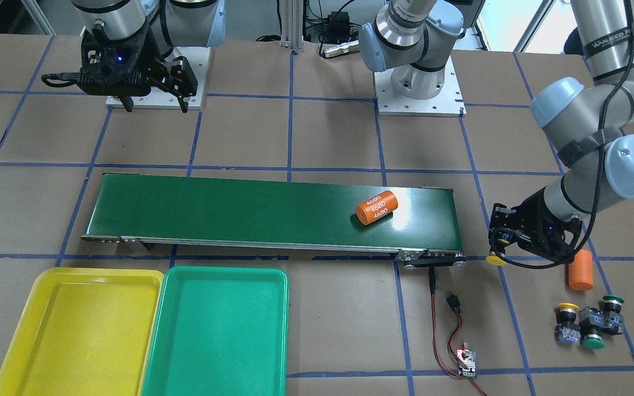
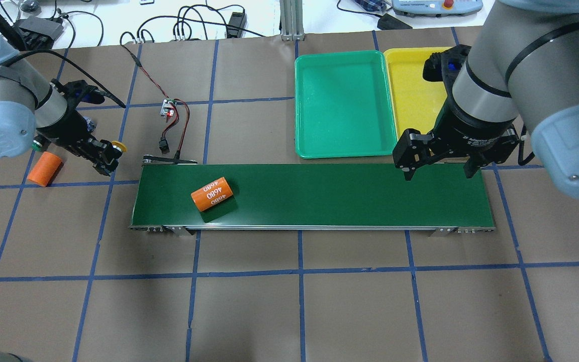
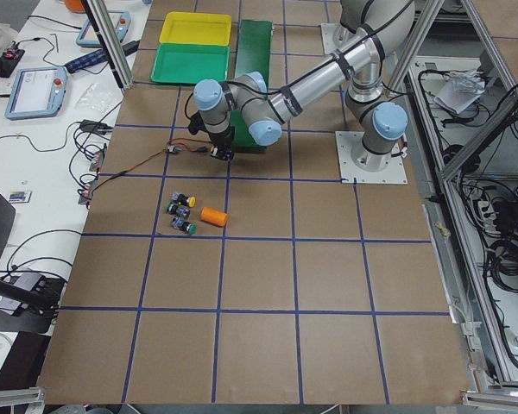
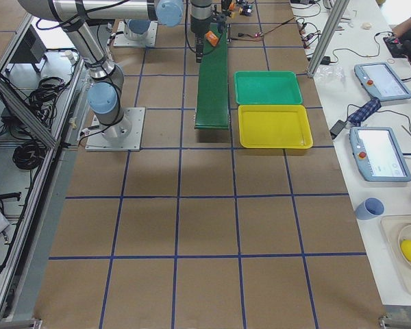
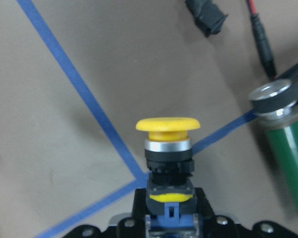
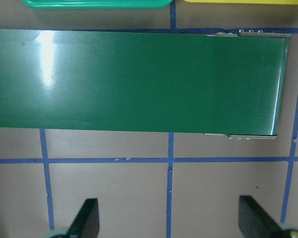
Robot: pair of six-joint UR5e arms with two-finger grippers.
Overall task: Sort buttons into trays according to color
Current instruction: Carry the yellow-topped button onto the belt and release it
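My left gripper (image 1: 499,248) is shut on a yellow-capped button (image 5: 168,148) and holds it well above the table off the conveyor's end, cap (image 2: 117,147) pointing toward the wires. Three more buttons lie clustered on the table near it: one yellow (image 1: 566,316) and two green (image 1: 592,341) (image 1: 613,302). The yellow tray (image 1: 75,330) and green tray (image 1: 212,330) sit side by side alongside the belt near its other end, with nothing in them. There my right gripper (image 2: 439,173) hovers open over the belt's edge with nothing in it, fingers (image 6: 87,218) spread wide.
A long dark-green conveyor belt (image 1: 240,212) carries an orange cylinder marked 4680 (image 1: 377,207). A second orange cylinder (image 1: 580,270) lies on the table beside my left gripper. A small circuit board (image 1: 466,366) with red and black wires trails from the belt's end.
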